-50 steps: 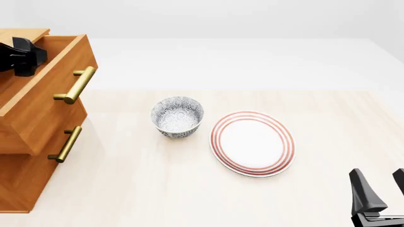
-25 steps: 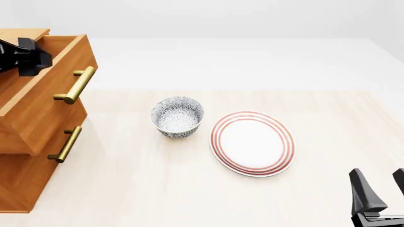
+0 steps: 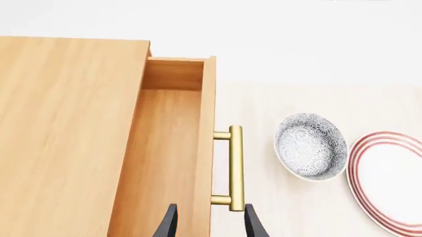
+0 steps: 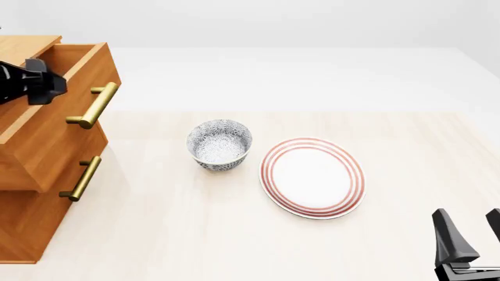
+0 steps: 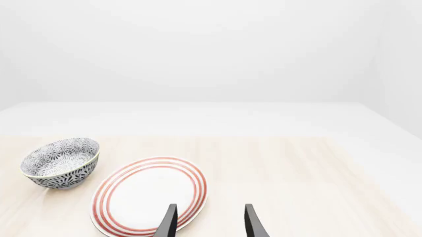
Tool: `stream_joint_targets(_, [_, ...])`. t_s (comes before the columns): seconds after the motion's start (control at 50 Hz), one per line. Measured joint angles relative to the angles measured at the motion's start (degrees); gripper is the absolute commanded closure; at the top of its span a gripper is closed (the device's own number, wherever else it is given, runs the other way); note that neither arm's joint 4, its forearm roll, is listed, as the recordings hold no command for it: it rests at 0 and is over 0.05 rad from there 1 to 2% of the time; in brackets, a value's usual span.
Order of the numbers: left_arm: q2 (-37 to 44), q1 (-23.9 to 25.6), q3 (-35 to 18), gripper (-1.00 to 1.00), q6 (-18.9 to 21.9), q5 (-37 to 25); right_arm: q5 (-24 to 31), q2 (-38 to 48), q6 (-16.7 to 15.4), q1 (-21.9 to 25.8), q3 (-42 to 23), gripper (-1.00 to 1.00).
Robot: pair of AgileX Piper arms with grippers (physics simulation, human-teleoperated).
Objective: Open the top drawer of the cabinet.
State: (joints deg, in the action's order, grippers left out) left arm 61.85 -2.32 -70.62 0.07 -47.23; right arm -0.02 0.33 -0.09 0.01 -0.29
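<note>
My open left gripper [image 3: 208, 224] straddles the pulled-out orange-brown wooden top drawer's [image 4: 55, 126] front edge — its brass bar handle [image 3: 235, 168] just outside.

One cabinet [image 4: 31, 175] of orange-brown wood. Of its drawers, two fronts show in the front view, the top drawer [image 4: 58, 126] and one lower drawer [image 4: 43, 225] beneath it. Two brass bar handles are visible there, an upper handle [image 4: 93, 105] and a lower handle [image 4: 82, 178]. One patterned bowl [image 4: 219, 144]. One plate [image 4: 312, 177] with red rings. Two grippers, the left gripper [image 3: 209, 228] and the right gripper [image 5: 209, 228], each showing two dark fingers. One table [image 4: 195, 246].
</note>
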Motion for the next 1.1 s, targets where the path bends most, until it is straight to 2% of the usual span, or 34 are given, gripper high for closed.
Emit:
stream_joint_targets(0.46, [0.1, 0.5, 5.5, -1.0, -2.5, 4.6, 0.0, 0.0, 0.0, 0.0, 0.0, -1.0])
stream_joint_targets(1.1, [2.5, 1.8, 9.4, -1.0, -4.0, 9.0, 0.0, 0.0, 0.0, 0.0, 0.0, -1.0])
